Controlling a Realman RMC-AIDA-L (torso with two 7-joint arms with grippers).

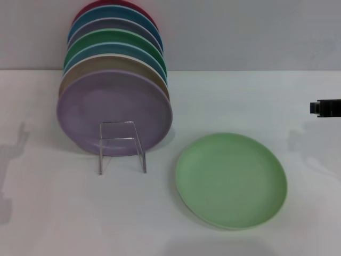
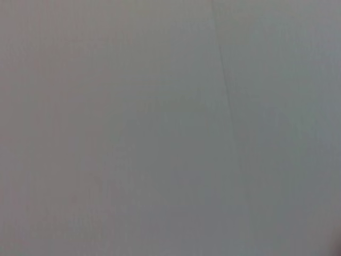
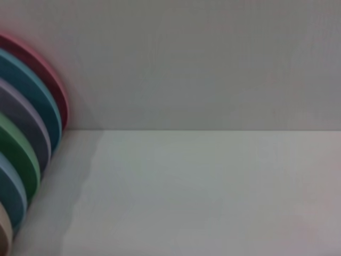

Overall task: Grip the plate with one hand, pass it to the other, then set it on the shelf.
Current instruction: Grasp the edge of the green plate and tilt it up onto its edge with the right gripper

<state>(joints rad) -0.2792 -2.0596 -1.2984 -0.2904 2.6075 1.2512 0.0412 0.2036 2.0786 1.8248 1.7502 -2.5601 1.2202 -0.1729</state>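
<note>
1. The right gripper [image 1: 326, 108] is seen only at the head view's right edge (finger state cannot be told).
2. The plate [image 1: 231, 180] is laid flat on the table [image 1: 53, 213], near the shelf [image 1: 122, 146], where upright coloured plates [image 1: 114, 101] are held.

Mint-green plate [image 1: 231, 180] flat on table, right of wire shelf [image 1: 122, 146].

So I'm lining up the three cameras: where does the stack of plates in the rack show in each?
Head view: stack of plates upper left, behind the wire rack.
Left wrist view: not in it.
Right wrist view: plate rims along one edge.
Shared landmark: the red back plate.
</note>
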